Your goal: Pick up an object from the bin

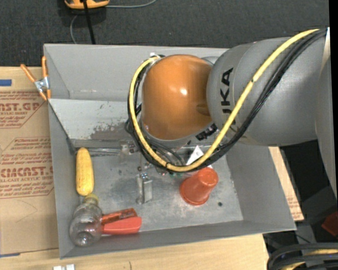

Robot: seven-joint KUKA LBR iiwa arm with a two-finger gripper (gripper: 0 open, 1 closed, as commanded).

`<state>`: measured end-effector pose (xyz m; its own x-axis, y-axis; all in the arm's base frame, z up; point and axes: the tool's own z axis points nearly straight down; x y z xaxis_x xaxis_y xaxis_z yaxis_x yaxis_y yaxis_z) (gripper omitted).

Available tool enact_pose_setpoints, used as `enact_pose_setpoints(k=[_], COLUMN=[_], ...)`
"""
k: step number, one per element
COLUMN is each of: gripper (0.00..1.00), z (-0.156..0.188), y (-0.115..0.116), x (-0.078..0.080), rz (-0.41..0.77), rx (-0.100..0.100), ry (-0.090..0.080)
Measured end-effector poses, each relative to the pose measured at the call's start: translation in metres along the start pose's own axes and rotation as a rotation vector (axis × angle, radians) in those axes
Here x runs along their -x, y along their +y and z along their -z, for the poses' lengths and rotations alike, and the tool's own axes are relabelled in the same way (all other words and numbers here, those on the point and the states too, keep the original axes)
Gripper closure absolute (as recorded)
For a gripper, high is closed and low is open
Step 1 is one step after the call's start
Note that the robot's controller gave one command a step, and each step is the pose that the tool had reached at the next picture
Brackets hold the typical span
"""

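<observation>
The arm reaches into the grey metal bin [99, 67] from the right, and its rounded orange cover [173, 98] with looped yellow and black cables hangs over the middle of the bin. Below the cover, the metal tip of the gripper [144, 187] shows low over the scuffed bin floor. Most of it is hidden by the wrist, so I cannot tell whether it is apart or together, and nothing is seen held in it.

The gripper is above a bare patch of floor, not above any one thing. The nearest thing is an orange cup [198, 185] standing upside down just to the right of the gripper, partly under the cables. A yellow corn cob [84, 171] lies lengthwise along the left wall, well apart from the gripper. In the near left corner sits a clear, round bulb-like piece [85, 225] – just below the cob's end – with a flat red piece [121, 223] touching its right side.
</observation>
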<state>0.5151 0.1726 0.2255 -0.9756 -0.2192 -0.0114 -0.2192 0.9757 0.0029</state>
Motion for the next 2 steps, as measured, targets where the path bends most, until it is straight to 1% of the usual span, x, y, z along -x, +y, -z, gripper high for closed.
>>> enact_pose_setpoints(k=[1, 2], gripper=[0.00, 0.00], z=[-0.054, -0.093], y=[-0.001, 0.037], x=[-0.021, -0.017], rz=[-0.210, -0.111], rx=[-0.002, -0.003], ry=[0.009, 0.006])
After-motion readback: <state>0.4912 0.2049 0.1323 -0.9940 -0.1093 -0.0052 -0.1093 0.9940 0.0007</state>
